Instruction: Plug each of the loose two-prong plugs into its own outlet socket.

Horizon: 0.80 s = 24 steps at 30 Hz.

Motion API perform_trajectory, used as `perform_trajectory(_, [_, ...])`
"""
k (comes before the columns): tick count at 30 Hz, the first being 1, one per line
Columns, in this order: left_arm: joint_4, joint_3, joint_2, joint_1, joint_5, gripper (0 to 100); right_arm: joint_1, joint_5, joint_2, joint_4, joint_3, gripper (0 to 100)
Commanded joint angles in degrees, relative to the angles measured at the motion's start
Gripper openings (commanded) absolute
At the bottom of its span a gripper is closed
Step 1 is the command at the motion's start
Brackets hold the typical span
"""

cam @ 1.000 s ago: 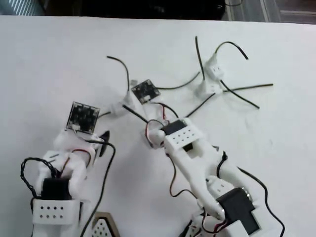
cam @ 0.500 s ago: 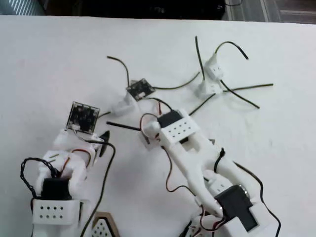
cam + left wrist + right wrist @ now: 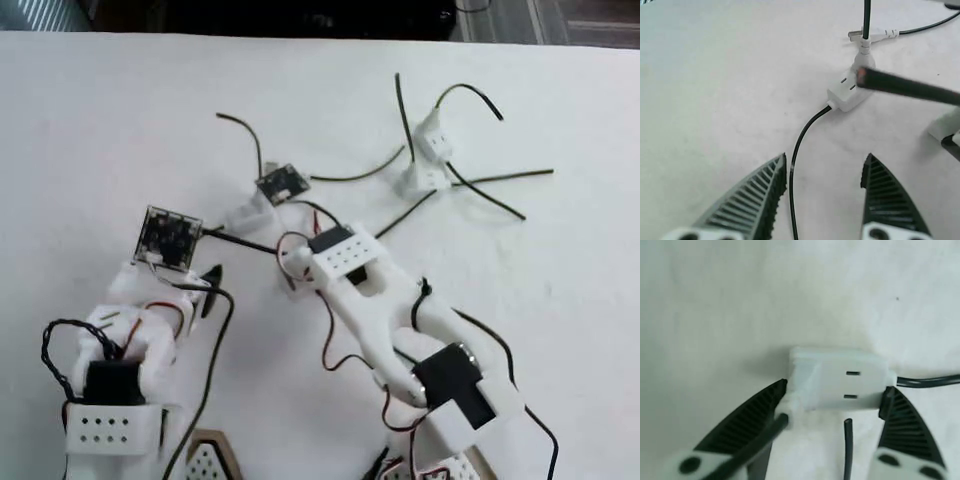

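Above the white table (image 3: 100, 120) a loose black cable end (image 3: 245, 243) sticks out into the space between the two arms, close to the outlet socket (image 3: 248, 213). Well apart to the right, two more white connectors (image 3: 420, 180) lie among tangled black cables.

The right arm leans from the near edge towards the socket. The right gripper (image 3: 836, 386) is spread wide, with one fingertip at each end of the socket; I cannot tell whether they touch it. The left arm stands at the near left. The left gripper (image 3: 826, 157) is wide apart above the table and holds nothing, with a thin black cable (image 3: 792, 170) running between its fingers.

The socket's two slots, too small to see from above, are plain in the right wrist view. The left wrist view gives a two-prong plug (image 3: 879, 34) with bare prongs, lying just beyond a two-slot socket block (image 3: 846, 94). Whether this is the same socket I cannot tell.
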<state>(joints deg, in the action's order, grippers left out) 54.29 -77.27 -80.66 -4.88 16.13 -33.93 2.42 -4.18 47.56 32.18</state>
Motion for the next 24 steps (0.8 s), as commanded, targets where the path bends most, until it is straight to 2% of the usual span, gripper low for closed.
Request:
perform_trajectory(1, [-1.1, 0.0, -1.2, -0.7, -0.3, 24, 2.3, -0.1, -0.5, -3.3, -1.6, 23.0])
perform_trajectory(4, [-1.1, -0.1, -1.2, -0.7, -0.3, 24, 6.5, -0.1, -0.7, -8.0, -1.6, 17.7])
perform_trajectory(8, [-1.1, -0.1, -1.2, -0.7, -0.3, 24, 12.5, 0.0, -0.7, -13.0, -1.8, 16.9])
perform_trajectory(16, [-1.1, -0.1, -1.2, -0.7, -0.3, 24, 24.0, 0.0, -0.9, -13.3, -8.4, 17.0])
perform_trajectory(20, [-1.1, -0.1, -1.2, -0.7, -0.3, 24, 23.6, -0.4, -0.4, -7.4, -11.1, 17.5])
perform_trajectory(22, [-1.1, -0.1, -1.2, -0.7, -0.3, 24, 22.5, -0.9, -0.3, -2.2, -14.0, 21.2])
perform_trajectory(24, [-1.1, -0.1, -1.2, -0.7, -0.3, 24, 22.0, -4.6, -0.3, 2.9, -17.7, 26.5])
